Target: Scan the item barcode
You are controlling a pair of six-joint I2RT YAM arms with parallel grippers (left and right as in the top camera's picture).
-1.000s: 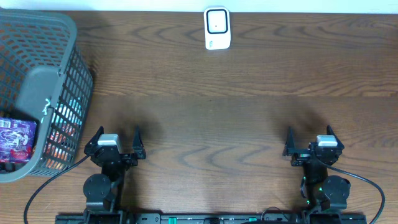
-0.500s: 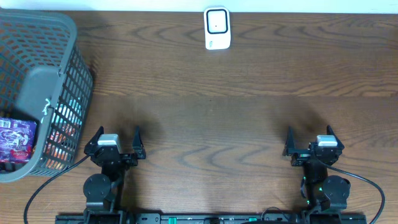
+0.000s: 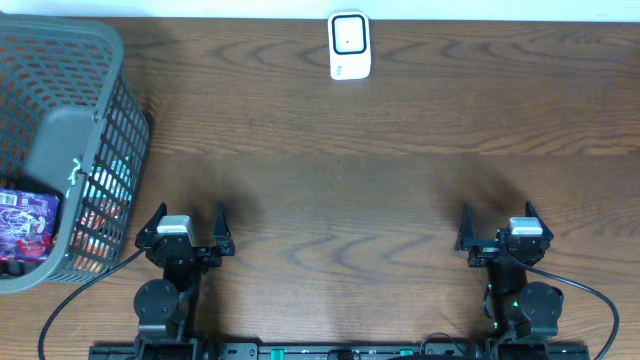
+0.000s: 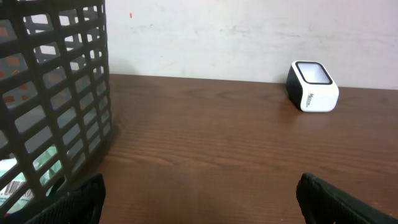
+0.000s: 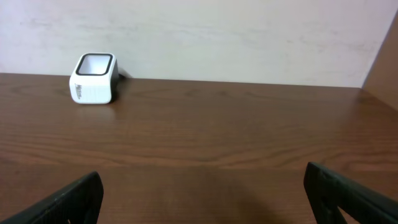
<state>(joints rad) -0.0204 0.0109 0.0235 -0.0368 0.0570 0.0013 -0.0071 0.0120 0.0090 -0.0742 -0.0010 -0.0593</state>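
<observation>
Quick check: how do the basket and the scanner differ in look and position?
The basket is grey, large and open-latticed; the scanner is white, small and solid. The basket sits at the left edge of the table and holds packets; the scanner sits at the far edge, near the middle, with nothing on it. Both rest on the same wooden surface.

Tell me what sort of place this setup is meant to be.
Probably a mock shop checkout on a brown wooden table: a small white box-shaped barcode scanner stands at the far edge, and a grey plastic mesh basket at the left holds a purple packet.
</observation>
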